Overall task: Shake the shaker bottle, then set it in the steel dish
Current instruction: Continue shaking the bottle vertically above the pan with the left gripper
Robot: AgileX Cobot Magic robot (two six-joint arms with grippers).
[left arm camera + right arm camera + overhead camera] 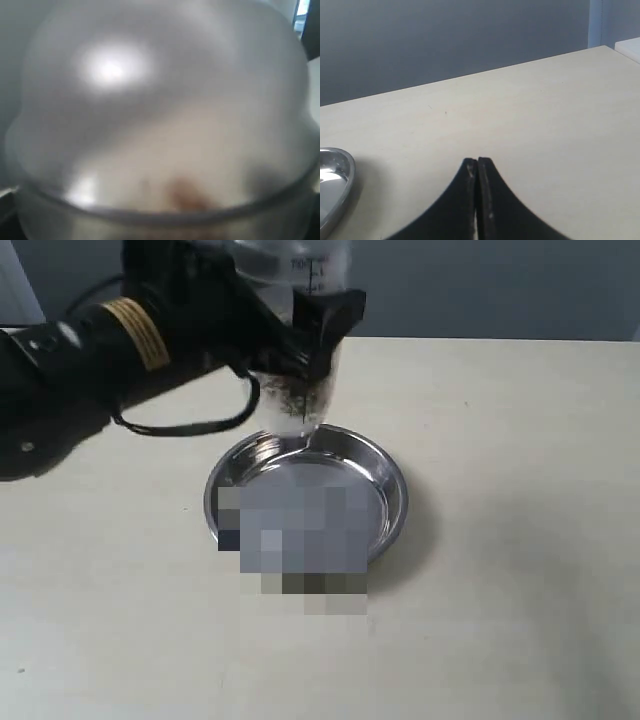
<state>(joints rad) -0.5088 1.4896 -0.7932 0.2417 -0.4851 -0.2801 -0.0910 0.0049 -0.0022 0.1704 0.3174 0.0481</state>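
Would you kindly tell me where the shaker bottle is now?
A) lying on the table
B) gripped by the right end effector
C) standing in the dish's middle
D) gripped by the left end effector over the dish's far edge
D: the left end effector clamps the shaker bottle above the steel dish at its far rim; the right end effector is shut and empty.

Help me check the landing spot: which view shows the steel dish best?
The exterior view: nearly the whole rim of the steel dish shows, its middle blurred out. The right wrist view catches only an edge sliver; the left wrist view shows only the shaker bottle, up close.
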